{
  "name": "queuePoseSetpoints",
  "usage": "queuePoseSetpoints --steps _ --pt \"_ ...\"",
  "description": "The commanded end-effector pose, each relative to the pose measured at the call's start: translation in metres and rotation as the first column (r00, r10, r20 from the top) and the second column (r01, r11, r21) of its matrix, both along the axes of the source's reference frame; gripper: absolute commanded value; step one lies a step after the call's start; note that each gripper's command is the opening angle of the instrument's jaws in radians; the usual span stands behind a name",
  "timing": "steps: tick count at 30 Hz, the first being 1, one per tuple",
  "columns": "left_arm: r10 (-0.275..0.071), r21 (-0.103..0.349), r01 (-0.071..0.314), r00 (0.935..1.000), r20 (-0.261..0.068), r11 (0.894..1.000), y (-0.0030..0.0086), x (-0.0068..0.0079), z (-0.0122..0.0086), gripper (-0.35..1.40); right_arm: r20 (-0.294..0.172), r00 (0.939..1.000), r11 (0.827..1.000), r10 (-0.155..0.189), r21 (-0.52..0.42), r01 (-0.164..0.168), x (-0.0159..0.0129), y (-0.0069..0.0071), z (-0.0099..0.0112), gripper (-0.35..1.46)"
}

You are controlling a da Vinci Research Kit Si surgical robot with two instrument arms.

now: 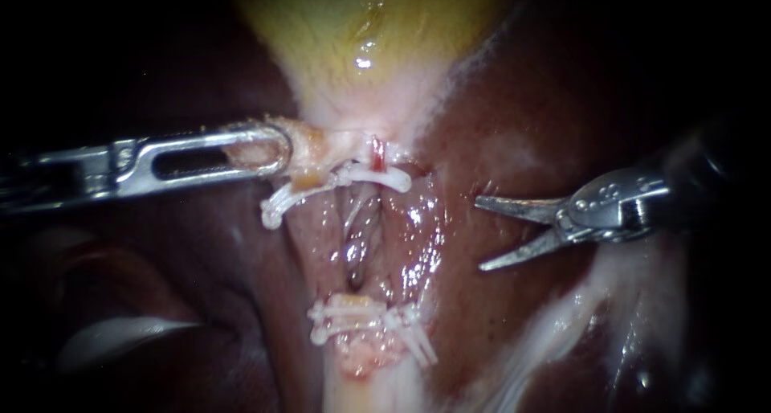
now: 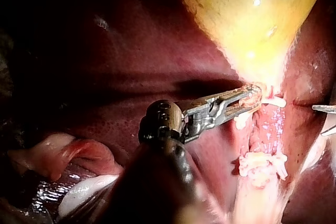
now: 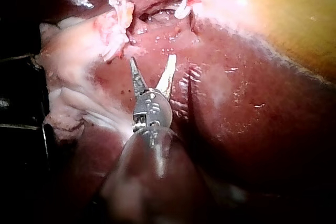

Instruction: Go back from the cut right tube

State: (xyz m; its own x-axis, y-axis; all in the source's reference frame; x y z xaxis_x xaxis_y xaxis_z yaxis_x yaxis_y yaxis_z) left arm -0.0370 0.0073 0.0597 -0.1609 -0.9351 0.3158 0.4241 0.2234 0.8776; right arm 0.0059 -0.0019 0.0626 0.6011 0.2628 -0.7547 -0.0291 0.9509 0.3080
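Cut tube (image 1: 377,153) faces right instrument (image 1: 479,233), jaws parted; endoscope shows left instrument (image 1: 281,149) clamping tissue (image 1: 313,144).

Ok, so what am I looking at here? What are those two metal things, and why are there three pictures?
This is a surgical robot working on a pig's liver and its yellow gallbladder. The metal sticks are its two instruments. One picture comes from a camera close to the tissue. The other two come from cameras riding on each arm. The left instrument has its jaws shut on a bit of tissue just under the gallbladder. The right instrument has its jaws open, holds nothing and sits off to the side. The small white things are clips.
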Motion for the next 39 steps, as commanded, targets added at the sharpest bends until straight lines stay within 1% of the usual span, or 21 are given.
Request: queuePoseSetpoints --steps 1,4,9,13,16,18,20,22,25,26,30,32,39 --pt "0.000 0.000 0.000 1.0000 0.000 1.000 0.0000 0.0000 0.0001 -0.35 -0.002 1.0000 1.000 -0.001 -0.004 0.001 -0.0001 0.0000 0.0000 1.45" --pt "0.000 0.000 0.000 1.0000 0.000 1.000 0.0000 0.0000 0.0002 -0.35 -0.008 1.0000 1.000 0.005 -0.005 -0.005 -0.0001 0.0001 0.0000 1.45" --pt "-0.003 0.000 0.003 1.0000 -0.002 1.000 0.0002 -0.0001 0.0005 -0.35 -0.009 1.0000 1.000 0.001 -0.010 -0.002 -0.0002 0.0001 -0.0001 1.45" --pt "-0.006 -0.003 0.006 1.0000 -0.005 1.000 0.0004 -0.0003 0.0015 -0.35 -0.014 0.9999 1.000 0.005 -0.010 -0.005 -0.0003 0.0002 -0.0001 1.45" --pt "-0.008 -0.008 0.008 0.9999 -0.007 1.000 0.0004 -0.0006 0.0031 -0.35 -0.018 0.9998 1.000 0.005 -0.008 -0.005 -0.0004 0.0002 -0.0002 1.45" --pt "-0.010 -0.014 0.010 0.9999 -0.006 1.000 0.0004 -0.0009 0.0044 -0.35 -0.022 0.9997 1.000 0.006 -0.007 -0.006 -0.0004 0.0002 -0.0002 1.45" --pt "-0.004 -0.021 0.004 0.9999 -0.015 1.000 0.0004 -0.0013 0.0058 -0.35 -0.026 0.9996 1.000 0.006 -0.006 -0.006 -0.0004 0.0002 -0.0002 1.45" --pt "-0.004 -0.016 0.004 0.9998 -0.021 1.000 0.0003 -0.0019 0.0068 -0.35 -0.028 0.9996 1.000 0.008 -0.007 -0.008 -0.0004 0.0002 -0.0002 1.45" --pt "-0.010 -0.008 0.010 0.9995 -0.029 1.000 0.0002 -0.0030 0.0081 -0.35 -0.028 0.9996 1.000 0.007 -0.006 -0.008 -0.0004 0.0002 -0.0002 1.45" --pt "-0.004 -0.006 0.004 0.9995 -0.031 1.000 0.0002 -0.0035 0.0085 -0.35 -0.028 0.9996 1.000 0.007 -0.006 -0.007 -0.0005 0.0002 -0.0002 1.45" --pt "0.006 -0.005 -0.006 0.9995 -0.031 1.000 0.0001 -0.0049 0.0094 -0.35 -0.033 0.9994 1.000 0.011 -0.006 -0.011 -0.0006 0.0004 -0.0003 1.45" --pt "0.012 -0.003 -0.012 0.9994 -0.033 1.000 0.0000 -0.0053 0.0097 -0.35 -0.035 0.9993 1.000 0.013 -0.006 -0.013 -0.0006 0.0004 -0.0004 1.45" --pt "0.014 -0.004 -0.014 0.9994 -0.031 1.000 0.0000 -0.0054 0.0099 -0.35 -0.037 0.9992 1.000 0.015 -0.005 -0.015 -0.0006 0.0005 -0.0006 1.45"
